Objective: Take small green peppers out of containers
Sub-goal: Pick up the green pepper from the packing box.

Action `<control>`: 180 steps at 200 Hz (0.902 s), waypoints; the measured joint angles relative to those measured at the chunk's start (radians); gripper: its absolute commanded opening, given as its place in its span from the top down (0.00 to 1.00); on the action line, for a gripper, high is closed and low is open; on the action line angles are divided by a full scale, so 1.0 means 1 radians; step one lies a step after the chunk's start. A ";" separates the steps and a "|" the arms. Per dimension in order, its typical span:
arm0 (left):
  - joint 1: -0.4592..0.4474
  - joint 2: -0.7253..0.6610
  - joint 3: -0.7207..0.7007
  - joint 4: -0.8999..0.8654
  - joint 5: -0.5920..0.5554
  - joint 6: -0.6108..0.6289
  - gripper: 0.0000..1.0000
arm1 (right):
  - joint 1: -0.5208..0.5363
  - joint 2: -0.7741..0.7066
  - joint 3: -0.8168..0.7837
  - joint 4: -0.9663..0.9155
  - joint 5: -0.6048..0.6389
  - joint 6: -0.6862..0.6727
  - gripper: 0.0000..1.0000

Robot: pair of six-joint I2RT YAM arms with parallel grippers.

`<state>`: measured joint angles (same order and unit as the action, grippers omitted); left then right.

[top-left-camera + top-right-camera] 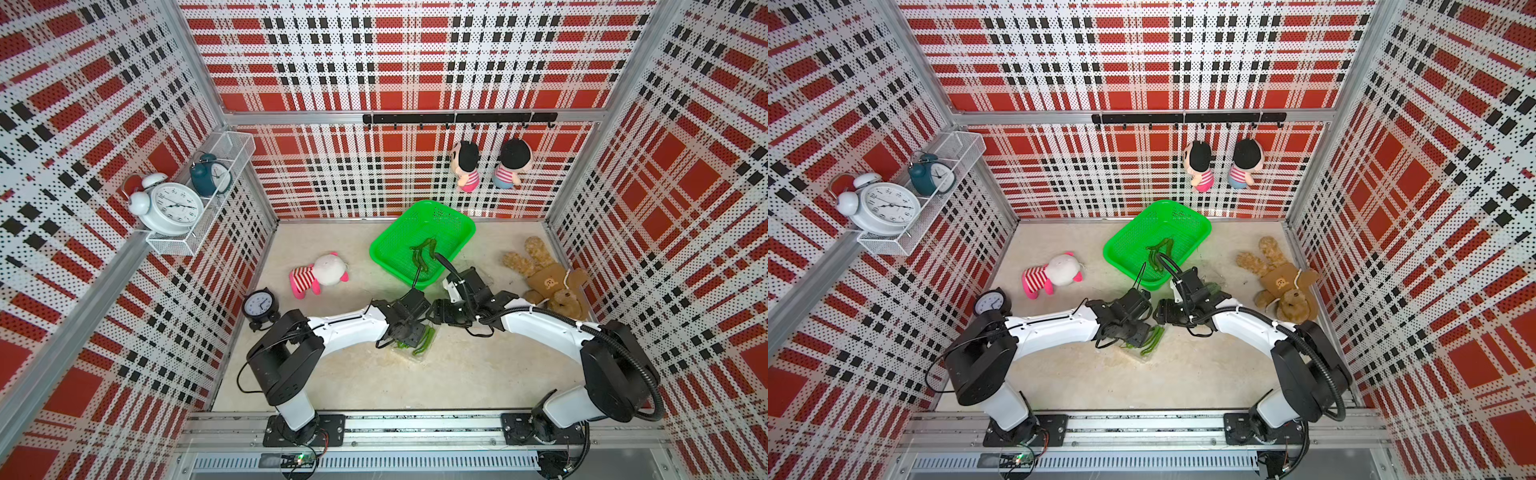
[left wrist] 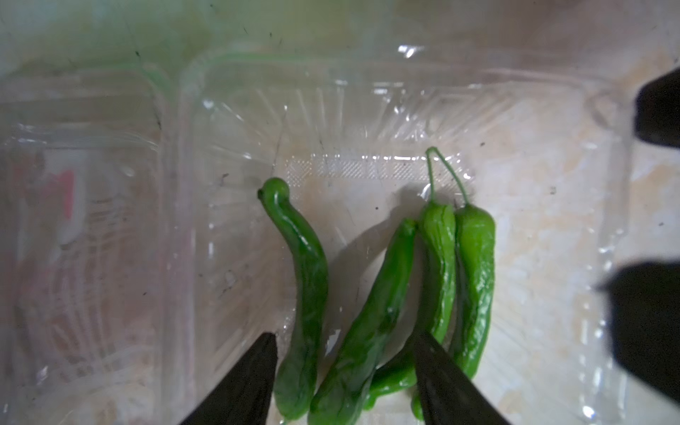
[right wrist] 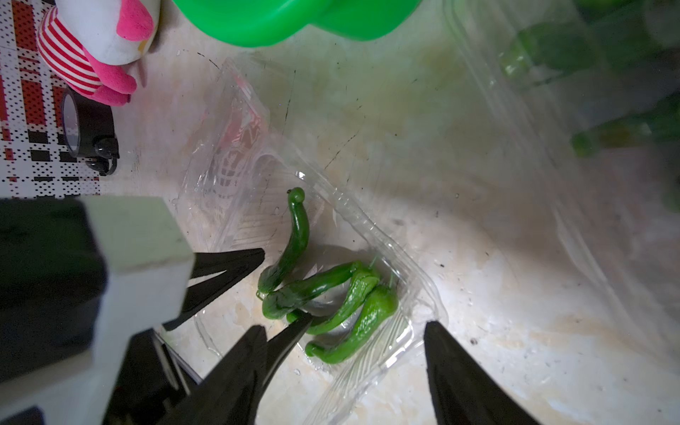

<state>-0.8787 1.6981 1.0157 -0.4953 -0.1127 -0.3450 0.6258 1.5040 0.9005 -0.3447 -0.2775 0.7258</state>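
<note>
An open clear container (image 3: 423,294) lies on the table, its lid (image 3: 228,147) folded out flat beside it. Several small green peppers (image 2: 474,265) lie side by side in its tray, also seen as peppers (image 1: 424,338) in a top view. My left gripper (image 2: 342,340) is open and reaches down into the tray, its fingertips (image 3: 257,254) either side of two peppers. My right gripper (image 3: 346,327) hovers open by the tray's right side with nothing between its fingers. A second clear container (image 3: 515,110) holding more peppers (image 3: 552,51) shows blurred close by.
A bright green basket (image 1: 395,232) behind the arms holds a few peppers (image 1: 424,253). A pink striped plush (image 1: 320,274) and a small black clock (image 1: 259,305) are to the left. A brown bear plush (image 1: 548,282) lies to the right.
</note>
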 measured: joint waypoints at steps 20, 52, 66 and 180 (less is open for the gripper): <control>-0.004 0.015 0.000 0.005 0.000 0.001 0.36 | 0.000 0.000 0.000 0.000 -0.001 -0.001 0.29; -0.014 0.032 0.000 0.019 0.000 0.001 0.36 | 0.000 0.000 0.000 -0.001 -0.003 -0.005 0.29; -0.019 0.043 0.000 0.025 0.001 -0.002 0.37 | 0.000 0.000 0.000 -0.001 -0.003 -0.006 0.29; -0.047 0.078 0.001 0.044 0.008 -0.014 0.85 | 0.000 0.000 -0.006 -0.009 -0.002 -0.023 0.29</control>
<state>-0.9257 1.7760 1.0164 -0.4515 -0.1047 -0.3588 0.6258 1.5040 0.8944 -0.3534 -0.2794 0.7025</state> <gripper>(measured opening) 0.264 0.713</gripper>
